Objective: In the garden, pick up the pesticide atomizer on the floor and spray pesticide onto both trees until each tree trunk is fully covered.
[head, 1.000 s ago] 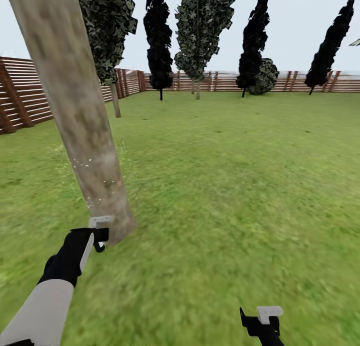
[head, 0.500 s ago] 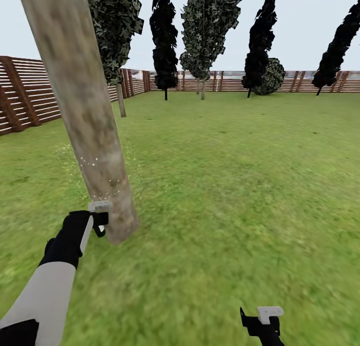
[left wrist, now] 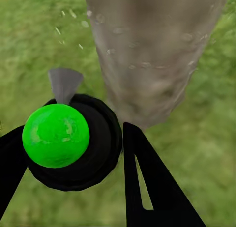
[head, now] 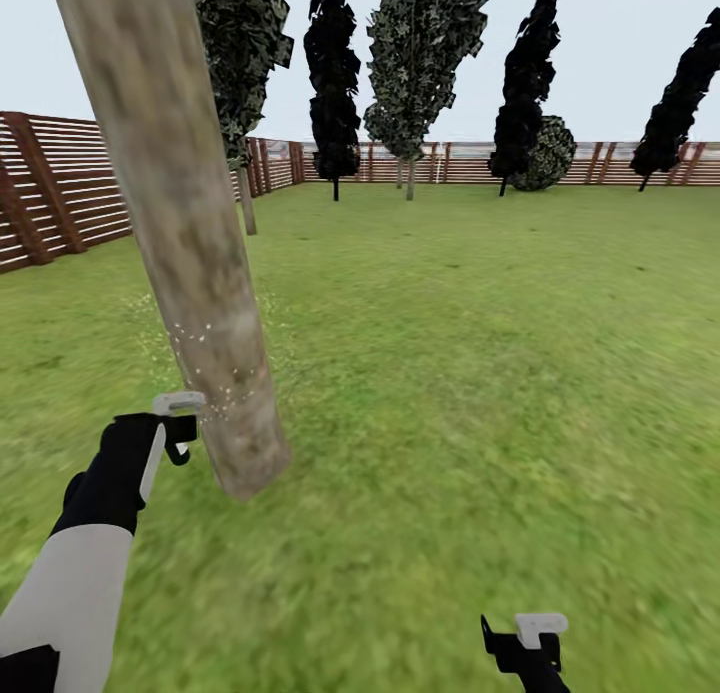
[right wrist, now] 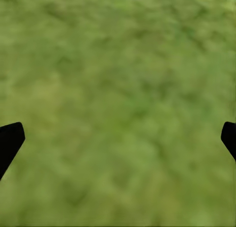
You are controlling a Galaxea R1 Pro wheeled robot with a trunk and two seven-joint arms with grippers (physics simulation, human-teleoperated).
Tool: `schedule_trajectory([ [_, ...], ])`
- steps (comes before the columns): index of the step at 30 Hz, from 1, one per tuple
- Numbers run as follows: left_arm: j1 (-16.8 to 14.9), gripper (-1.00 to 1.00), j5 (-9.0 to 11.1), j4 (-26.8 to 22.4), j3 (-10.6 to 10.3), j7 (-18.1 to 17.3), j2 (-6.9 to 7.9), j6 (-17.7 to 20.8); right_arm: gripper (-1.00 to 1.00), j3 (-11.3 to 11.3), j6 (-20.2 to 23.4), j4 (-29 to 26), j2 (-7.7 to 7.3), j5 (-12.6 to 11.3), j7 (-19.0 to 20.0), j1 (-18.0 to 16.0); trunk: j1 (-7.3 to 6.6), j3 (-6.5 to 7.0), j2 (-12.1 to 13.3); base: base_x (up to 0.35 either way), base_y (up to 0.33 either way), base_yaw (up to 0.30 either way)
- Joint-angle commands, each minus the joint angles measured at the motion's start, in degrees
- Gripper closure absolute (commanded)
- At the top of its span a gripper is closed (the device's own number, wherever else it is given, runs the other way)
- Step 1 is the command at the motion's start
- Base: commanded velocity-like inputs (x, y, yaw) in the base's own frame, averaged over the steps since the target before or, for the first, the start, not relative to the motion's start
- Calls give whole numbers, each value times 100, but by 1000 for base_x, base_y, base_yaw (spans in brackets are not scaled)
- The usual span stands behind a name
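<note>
At the far left a brown wooden fence (head: 60, 188) runs along the edge of the green grass (head: 480, 373). Near the left side, the left gripper (head: 178, 435) is closed around the sprayer (left wrist: 73, 141), a black round thing with a bright green ball on top and a small grey nozzle. The nozzle points at the tree trunk (head: 185, 223), which stands just beside it. The trunk is thick, pale grey-brown, and it leans a little. Tiny white dots speckle its lower part (left wrist: 147, 55) and the air close by. Far back, dark thin trees (head: 335, 73) stand along the fence. Near the right, the right gripper (head: 525, 643) hangs low over the grass. Its fingers (right wrist: 10, 141) are spread wide apart with nothing between them.
</note>
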Motion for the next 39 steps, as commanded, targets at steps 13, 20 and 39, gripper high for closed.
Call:
schedule_trajectory([
  [13,-10,100,44,-281,-26,1,-81,7,-100,1,1,2,9,0,0,0,0,0,0,0,-102,191],
  [20,-9,100,50,-281,-34,1,-85,7,-100,1,1,2,11,0,0,-2,0,0,0,4,-270,0],
  [39,-13,100,43,-292,-35,19,-92,7,-100,1,1,6,11,0,0,-1,0,0,0,7,-258,0],
])
